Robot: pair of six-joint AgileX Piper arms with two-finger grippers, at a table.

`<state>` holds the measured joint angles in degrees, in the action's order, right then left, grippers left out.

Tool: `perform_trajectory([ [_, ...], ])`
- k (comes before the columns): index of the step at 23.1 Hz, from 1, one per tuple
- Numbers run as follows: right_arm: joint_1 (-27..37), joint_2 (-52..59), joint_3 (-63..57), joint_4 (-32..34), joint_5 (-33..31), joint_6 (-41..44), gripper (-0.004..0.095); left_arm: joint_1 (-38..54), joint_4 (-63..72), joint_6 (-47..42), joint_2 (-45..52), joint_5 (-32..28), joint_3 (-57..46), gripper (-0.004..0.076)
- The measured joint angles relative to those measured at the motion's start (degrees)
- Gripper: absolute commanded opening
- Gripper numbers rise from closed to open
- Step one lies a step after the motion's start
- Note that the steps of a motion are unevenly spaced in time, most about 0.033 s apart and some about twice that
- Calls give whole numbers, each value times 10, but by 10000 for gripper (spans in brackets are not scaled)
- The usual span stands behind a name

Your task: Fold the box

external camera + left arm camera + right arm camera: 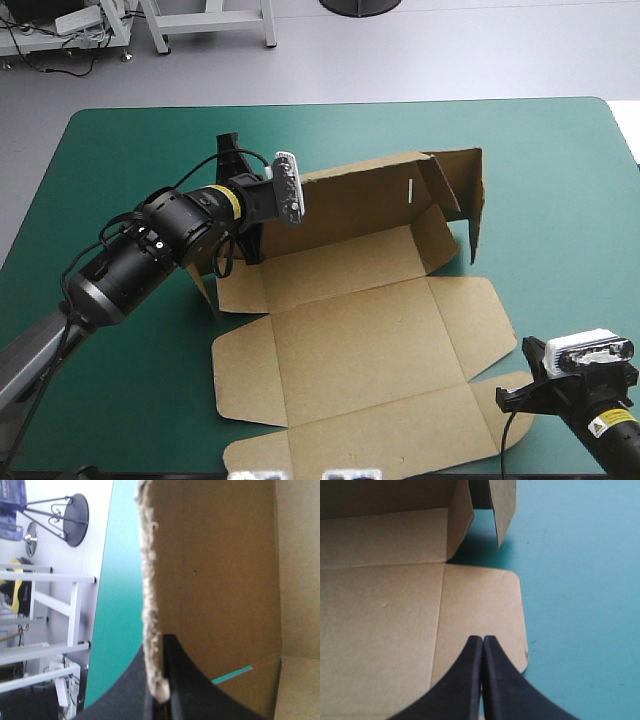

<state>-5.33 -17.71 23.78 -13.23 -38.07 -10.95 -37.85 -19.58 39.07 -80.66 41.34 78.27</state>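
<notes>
at the table's centre, on the teal-green cover [120, 150], the brown box [370, 330] lies half formed: its far wall [350, 205] stands up toward 12 o'clock, and the other panels lie flat toward 6. the left gripper [159, 649], at 10 o'clock from the box's middle, pinches that wall's ragged end edge, likely to keep it upright. the right gripper [482, 639], fingers pressed together on nothing, sits over the flat flap [480, 600] at 4 o'clock, probably placed to lift it.
</notes>
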Motion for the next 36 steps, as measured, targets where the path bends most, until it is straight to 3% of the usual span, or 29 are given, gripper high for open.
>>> perform_trajectory([
  [4,0,0,3,21,9,23,-19,-26,14,28,0,-7,0,-6],
  [7,0,0,26,74,6,110,-19,-48,13,35,0,-22,0,-6],
  [11,0,0,96,150,-21,175,-19,-75,-26,36,0,-75,-30,-6],
  [16,0,-8,184,245,-98,241,-20,-77,-77,21,1,-163,-105,-6],
  [20,0,-80,242,302,-124,269,-25,-77,-151,-41,2,-207,-137,-6],
  [31,0,-329,450,307,-128,227,-25,-77,-202,-90,2,-216,-146,-6],
  [36,5,-489,629,265,-210,148,-25,-78,-203,-92,2,-209,-146,-6],
])
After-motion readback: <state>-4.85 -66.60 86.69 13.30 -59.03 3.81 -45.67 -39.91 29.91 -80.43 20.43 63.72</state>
